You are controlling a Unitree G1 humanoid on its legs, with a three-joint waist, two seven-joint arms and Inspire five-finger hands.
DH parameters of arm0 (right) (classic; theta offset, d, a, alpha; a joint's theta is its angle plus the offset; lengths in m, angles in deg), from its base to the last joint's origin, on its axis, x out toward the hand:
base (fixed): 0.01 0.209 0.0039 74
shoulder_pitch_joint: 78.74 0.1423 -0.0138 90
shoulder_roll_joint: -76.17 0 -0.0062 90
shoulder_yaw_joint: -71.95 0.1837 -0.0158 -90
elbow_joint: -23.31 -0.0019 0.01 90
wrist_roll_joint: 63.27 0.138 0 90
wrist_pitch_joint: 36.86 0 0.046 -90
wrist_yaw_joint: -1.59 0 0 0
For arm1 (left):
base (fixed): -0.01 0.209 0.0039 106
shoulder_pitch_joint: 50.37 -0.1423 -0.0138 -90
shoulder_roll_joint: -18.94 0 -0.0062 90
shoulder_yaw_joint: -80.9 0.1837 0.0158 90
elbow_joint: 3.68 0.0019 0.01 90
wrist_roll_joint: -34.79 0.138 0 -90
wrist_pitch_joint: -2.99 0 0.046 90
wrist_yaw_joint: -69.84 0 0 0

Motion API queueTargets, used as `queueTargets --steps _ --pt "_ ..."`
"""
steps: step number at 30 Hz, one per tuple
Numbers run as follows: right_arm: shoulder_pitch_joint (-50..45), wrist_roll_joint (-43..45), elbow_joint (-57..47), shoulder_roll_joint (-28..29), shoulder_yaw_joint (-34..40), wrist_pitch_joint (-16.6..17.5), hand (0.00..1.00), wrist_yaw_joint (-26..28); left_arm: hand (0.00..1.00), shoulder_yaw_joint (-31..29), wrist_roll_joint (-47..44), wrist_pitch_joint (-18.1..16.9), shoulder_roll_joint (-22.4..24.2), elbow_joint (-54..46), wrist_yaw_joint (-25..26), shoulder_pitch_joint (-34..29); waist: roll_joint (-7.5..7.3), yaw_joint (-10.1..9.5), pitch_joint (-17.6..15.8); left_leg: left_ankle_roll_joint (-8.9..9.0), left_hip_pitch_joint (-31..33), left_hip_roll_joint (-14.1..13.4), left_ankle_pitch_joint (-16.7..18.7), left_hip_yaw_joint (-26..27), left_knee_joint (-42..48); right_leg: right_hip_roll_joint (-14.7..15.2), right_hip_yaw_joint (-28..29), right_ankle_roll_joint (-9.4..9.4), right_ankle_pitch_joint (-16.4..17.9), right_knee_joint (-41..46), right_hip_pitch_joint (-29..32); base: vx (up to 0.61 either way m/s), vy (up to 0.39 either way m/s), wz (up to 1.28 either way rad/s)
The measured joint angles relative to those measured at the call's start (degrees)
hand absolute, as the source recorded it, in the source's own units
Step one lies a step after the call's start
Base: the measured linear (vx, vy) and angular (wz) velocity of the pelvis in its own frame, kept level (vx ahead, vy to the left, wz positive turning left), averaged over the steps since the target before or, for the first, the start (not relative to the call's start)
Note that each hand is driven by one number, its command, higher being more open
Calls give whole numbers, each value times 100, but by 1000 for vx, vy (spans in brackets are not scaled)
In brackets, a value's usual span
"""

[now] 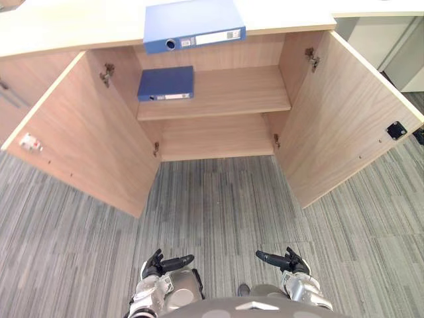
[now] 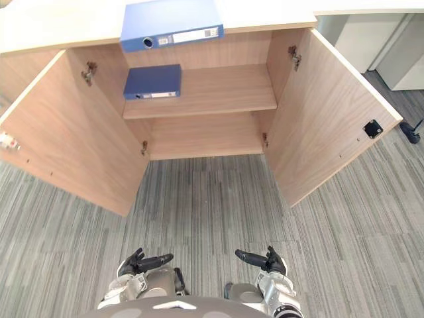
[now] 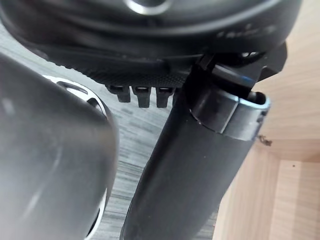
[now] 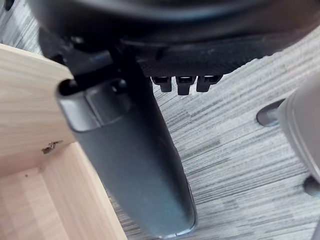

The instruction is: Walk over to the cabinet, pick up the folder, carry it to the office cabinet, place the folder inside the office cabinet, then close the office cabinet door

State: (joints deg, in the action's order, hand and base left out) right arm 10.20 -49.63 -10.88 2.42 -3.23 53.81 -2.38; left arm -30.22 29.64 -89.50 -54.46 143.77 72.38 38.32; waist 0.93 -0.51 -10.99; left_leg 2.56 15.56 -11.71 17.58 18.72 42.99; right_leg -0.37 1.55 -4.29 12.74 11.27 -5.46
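carpet floor (image 1: pixel 218 212) before cabinet (image 1: pixel 218 54); folder (image 1: pixel 165 83) on shelf (image 1: pixel 238 89), second folder (image 1: pixel 193 25) on table (image 1: pixel 79 26). doors (image 1: pixel 344 112) open, closing not yet done, i judge. my left hand (image 1: pixel 158 267), right hand (image 1: pixel 295 265) low, fingers (image 1: pixel 177 262) relaxed, empty.

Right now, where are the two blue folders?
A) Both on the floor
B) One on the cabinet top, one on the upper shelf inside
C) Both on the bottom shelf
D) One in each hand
B: the lighter blue folder lies on the cabinet top, and the darker blue folder lies flat on the upper shelf. The left hand and right hand hang low over the carpet, open and empty.
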Motion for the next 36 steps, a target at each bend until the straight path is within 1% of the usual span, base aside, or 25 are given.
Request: queueTargets --steps 2,3,4,6,8,10,12,14,16,18,19,20,21,22,23,24,25,27,28,29,32,33,34,35,36 --pt "-77 0 -17 11 34 1 100 -15 100 8 2 -8 -8 -5 -4 20 -32 -51 13 -9 149 158 -156 74 -998 165 32 140 121 -143 -270 362 166 -37" --pt "-155 -1 -56 -3 35 -1 100 -19 100 9 1 -20 15 -3 13 21 -5 -83 62 -34 204 238 -519 77 -1649 226 66 293 265 -238 -383 365 184 -45" --pt "-202 -4 -37 20 36 -1 100 -28 100 -10 3 -17 -16 4 11 -26 -65 -115 154 -345 259 320 -952 83 -1600 348 145 429 487 -255 -453 488 246 -37" --pt "-314 -4 -42 129 82 -15 100 -33 100 -9 7 -12 -92 11 19 -51 -224 -79 348 -407 219 513 -680 202 -1578 606 199 493 524 -37 -380 500 271 -15" --pt "-356 -7 -39 183 206 -24 100 -40 100 -11 7 -1 -133 12 30 -57 -337 -156 407 -501 -21 620 -571 387 -1578 748 307 520 508 701 -153 467 271 -22" --pt "-342 -12 -78 192 185 -30 100 -12 100 9 6 12 -135 25 43 -116 -362 -166 418 -533 -687 762 -299 456 -1889 799 357 989 154 2703 515 468 287 -32" --pt "-308 -12 -177 211 167 -10 100 42 100 56 1 17 -124 31 62 -120 -350 -130 428 -523 -1111 817 -198 454 -2114 799 293 925 327 4075 1215 392 195 -9" --pt "-266 -14 -277 233 149 4 100 73 100 120 -10 16 -87 31 76 -74 -305 -84 431 -473 -1533 815 -139 446 -2442 759 46 801 474 4451 1823 413 65 4" --pt "-214 -13 -315 240 150 49 100 91 100 149 -67 16 -59 85 75 -50 -285 -49 424 -407 -1995 774 -131 432 -2821 624 -180 660 630 4162 2275 476 -48 11" --pt "-184 -13 -333 223 144 85 100 92 100 185 -110 15 -8 180 82 -31 -222 45 436 -366 -2456 643 -154 407 -3161 409 -502 623 615 2999 2609 513 -128 21" --pt "-178 -13 -327 221 141 83 100 92 100 220 -110 13 -8 199 78 -24 -231 70 445 -304 -2539 652 -179 382 -3248 353 -498 623 467 2536 2639 506 -149 53" --pt "-203 -10 -248 169 153 65 100 92 100 268 -108 13 -7 320 66 12 -241 141 487 -99 -2725 712 -193 142 -3431 270 -469 352 -383 1873 2605 433 -133 40" --pt "-170 -15 -164 59 151 56 100 89 100 263 -106 19 76 366 67 52 -119 104 522 -44 -2757 595 -225 90 -3470 196 -534 318 -375 1884 2574 646 -193 37" --pt "-145 -16 -88 -59 160 57 100 79 100 236 -104 12 217 355 66 75 34 61 551 118 -2735 495 -380 42 -3403 135 -580 194 -277 1852 2533 542 -191 3" --pt "-146 -16 -70 -82 179 56 100 76 100 232 -102 7 271 351 66 87 77 64 531 124 -2733 468 -462 27 -3310 131 -597 153 -223 1845 2474 514 -190 18" --pt "-137 -16 -1 -125 194 32 100 74 100 241 -97 11 327 358 66 118 145 101 477 153 -2633 355 -598 -93 -2827 122 -658 74 -147 1695 2175 473 -209 34" --pt "-184 -15 24 -139 179 4 100 59 100 235 -93 14 323 348 33 154 86 132 395 188 -2347 179 -664 -337 -1758 121 -687 54 -114 1384 1696 417 -187 39" --pt "-245 -10 32 -117 92 3 100 43 100 205 -95 -14 325 182 9 172 27 101 351 307 -1734 -92 -502 -367 -112 122 -730 39 -105 988 1102 406 -175 19" --pt "-224 -10 53 -119 -30 10 100 26 100 189 -95 -21 328 128 2 175 -15 89 345 251 -1398 -235 -415 -253 359 121 -736 16 -91 816 876 255 -89 -6" --pt "-197 -9 71 -110 -33 10 100 27 100 186 -95 -23 329 121 3 185 -17 83 344 203 -1276 -298 -385 -142 381 121 -730 13 -89 738 783 207 -37 -18" --pt "-189 -5 72 -87 -12 5 100 14 100 187 -92 1 329 124 4 225 5 72 359 138 -939 -379 -383 165 -538 183 -713 90 -45 503 449 167 46 -22" --pt "-215 -4 68 -93 10 3 100 3 100 199 -90 8 329 130 -7 228 9 79 363 57 -921 -298 -514 174 -1187 228 -710 193 16 507 378 143 122 -9" --pt "-240 -4 57 -114 44 -4 100 -8 100 216 -88 11 354 150 -11 248 67 89 400 3 -912 -202 -1109 159 -1930 215 -715 306 86 517 329 141 135 -4" --pt "-251 -4 44 -129 67 -6 100 -8 100 208 -88 14 369 163 -14 239 133 93 445 -13 -888 -182 -1217 162 -2131 193 -697 365 128 529 323 176 163 12" --pt "-318 -4 42 -82 138 -11 100 -13 100 163 -89 12 377 189 21 189 65 104 541 2 -1083 -18 -1153 116 -2516 266 -675 420 163 527 332 234 213 23"
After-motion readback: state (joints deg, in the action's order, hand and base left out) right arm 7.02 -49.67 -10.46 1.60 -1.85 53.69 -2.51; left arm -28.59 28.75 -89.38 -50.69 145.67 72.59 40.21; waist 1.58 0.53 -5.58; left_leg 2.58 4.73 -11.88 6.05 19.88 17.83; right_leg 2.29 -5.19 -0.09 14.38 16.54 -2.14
